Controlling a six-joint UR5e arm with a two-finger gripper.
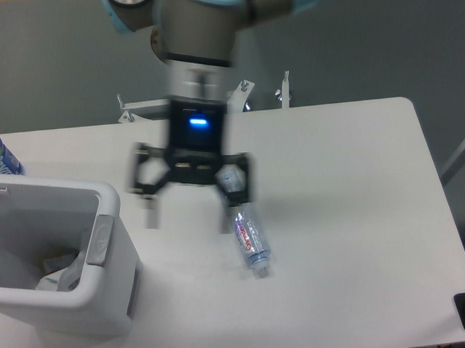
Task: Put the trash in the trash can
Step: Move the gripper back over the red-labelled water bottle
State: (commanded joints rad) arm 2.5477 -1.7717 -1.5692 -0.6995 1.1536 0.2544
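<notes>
Nearest you, the trash can (pixel 107 289) sits at the front left corner of the desk (pixel 356 215), its grey tab (pixel 102 240) on the right-hand wall facing the middle of the desk. Inside it you can see something pale and crumpled (pixel 56 273) at the bottom, though it is too dim to say it is the white wrapper. Just beyond and to the right, the clear bottle with the red-purple label (pixel 248 236) lies flat on the desk, cap end toward you. Your gripper (pixel 187 218) hangs above the desk, blurred, its two fingers spread wide and holding nothing; the right finger (pixel 226 218) appears next to the bottle's far end in the picture, though you cannot tell if they touch. Farther back at the left edge, a blue-labelled bottle (pixel 1 155) shows behind the trash can.
</notes>
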